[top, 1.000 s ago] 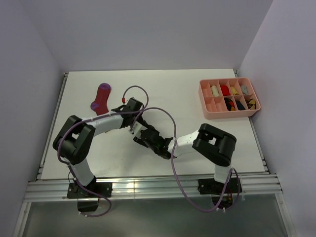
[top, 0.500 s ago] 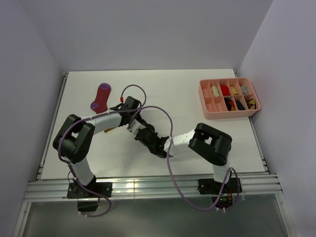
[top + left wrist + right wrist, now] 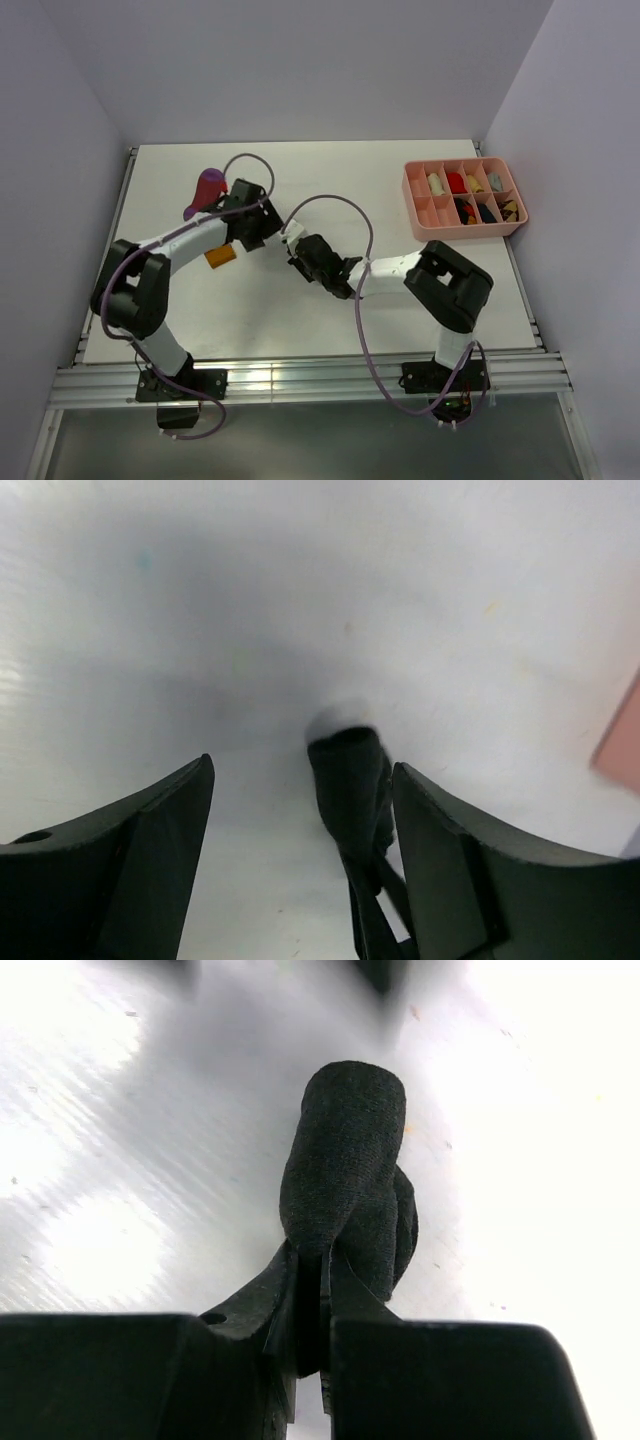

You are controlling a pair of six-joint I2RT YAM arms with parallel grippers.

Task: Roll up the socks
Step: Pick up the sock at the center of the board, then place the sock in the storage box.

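My right claw [image 3: 322,1272] is pressed almost together, pinching the black sock [image 3: 345,1175] by its lower end. The sock is bundled into a short, thick roll that stands up past my fingertips, its rounded end pointing away from me. A looser fold of the same fabric bulges on the roll's right side. It hangs above the white table [image 3: 520,1160].

My left claw [image 3: 300,772] is spread wide and holds nothing. Looking between its two dark fingers [image 3: 150,850], I see the black sock [image 3: 348,770] again, with the tip of my right claw under it. The sock sits nearer my right-hand finger but touches neither.

From above, the two claws meet near the middle of the table [image 3: 420,320], the left claw [image 3: 258,232] just beside the right claw [image 3: 300,250]. There the sock is lost against the black of my fingers, so I cannot pick it out.

Farther off, the magenta sock [image 3: 207,187] lies flat near the far left of the table, partly hidden behind my left wrist. Its lower end is orange. Well apart, at the far right, sits the pink compartment tray [image 3: 411,196], with small rolled bundles [image 3: 434,184] of several colours in its compartments.
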